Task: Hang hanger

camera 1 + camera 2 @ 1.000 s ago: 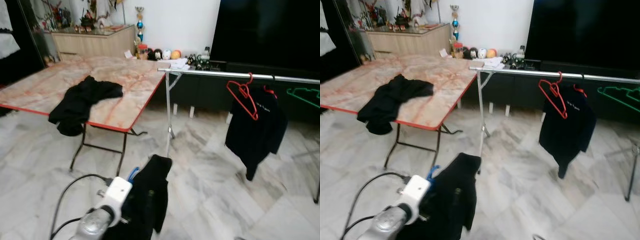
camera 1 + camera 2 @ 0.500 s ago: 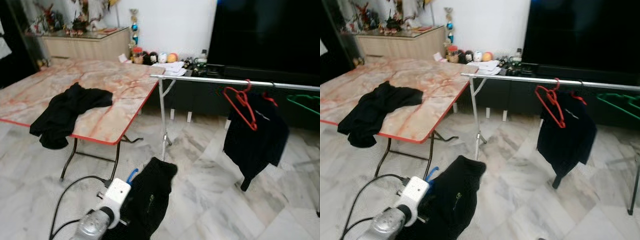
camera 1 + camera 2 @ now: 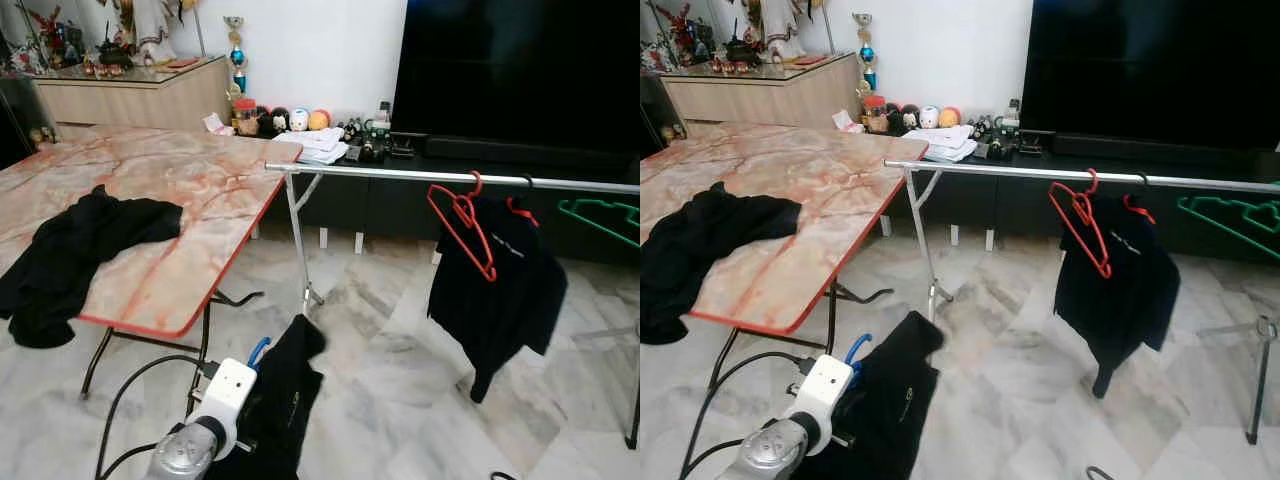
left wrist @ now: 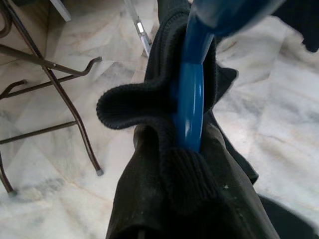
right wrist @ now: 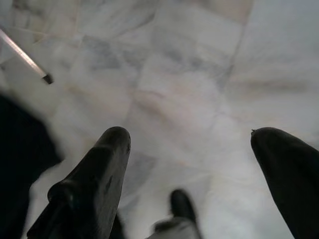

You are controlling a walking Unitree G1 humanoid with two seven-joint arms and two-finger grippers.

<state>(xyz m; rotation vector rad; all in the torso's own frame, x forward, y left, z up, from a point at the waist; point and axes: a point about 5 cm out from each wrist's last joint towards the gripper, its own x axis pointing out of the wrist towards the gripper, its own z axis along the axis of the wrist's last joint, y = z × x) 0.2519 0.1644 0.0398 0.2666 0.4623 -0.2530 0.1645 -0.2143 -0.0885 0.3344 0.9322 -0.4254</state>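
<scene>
My silver left arm (image 3: pixel 190 455) reaches forward from the lower left of the head view, its white wrist block (image 3: pixel 225 388) raised ahead of the metal cuff and a black cable looping off behind it. The left gripper itself I cannot make out under what it carries. On the right wrist camera, the right gripper (image 5: pixel 199 169) points down at the floor, its two long black fingers (image 5: pixel 94 174) spread wide apart with nothing between them.

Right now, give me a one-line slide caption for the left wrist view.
Blue hanger threaded through a black garment, above marble floor beside table legs.
</scene>
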